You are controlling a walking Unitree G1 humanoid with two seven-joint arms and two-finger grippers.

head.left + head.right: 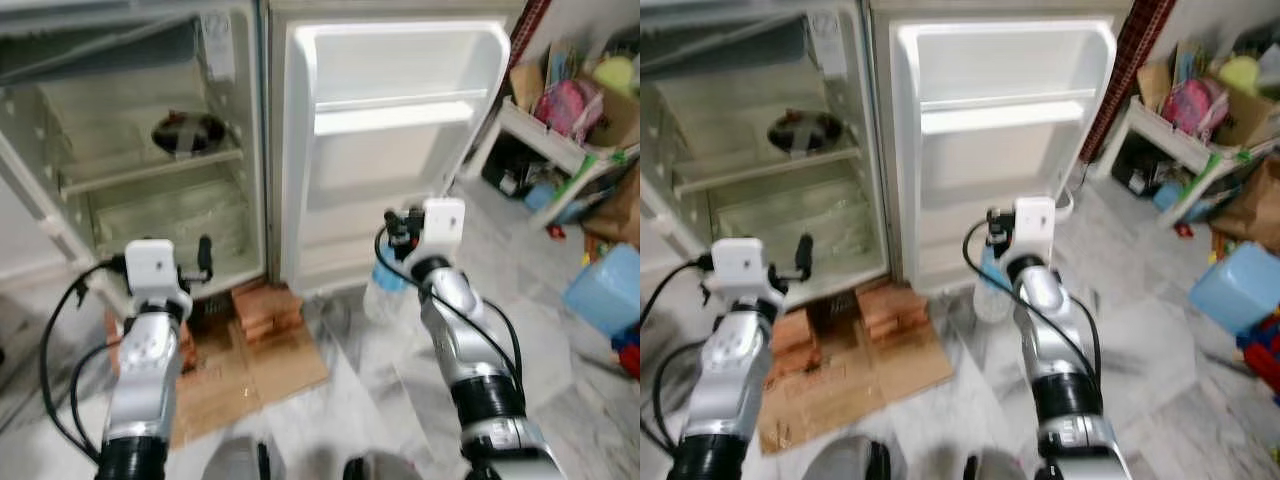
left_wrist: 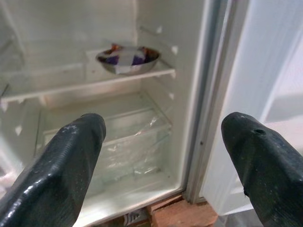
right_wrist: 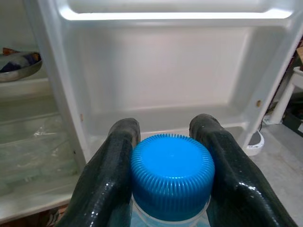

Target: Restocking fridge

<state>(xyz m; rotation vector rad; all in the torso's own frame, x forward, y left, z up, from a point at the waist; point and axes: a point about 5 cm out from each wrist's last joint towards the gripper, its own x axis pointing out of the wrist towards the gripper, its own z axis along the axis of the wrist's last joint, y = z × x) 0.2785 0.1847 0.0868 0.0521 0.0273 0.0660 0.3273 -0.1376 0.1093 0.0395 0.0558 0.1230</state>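
right end effector (image 3: 170,156) clamps bottle (image 3: 171,176) at ribbed blue cap | light, slippery below | left end effector (image 2: 161,156) spread, empty

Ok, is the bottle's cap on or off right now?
On. The blue ribbed cap sits on the clear bottle, with the right claw shut around it in front of the open fridge door.
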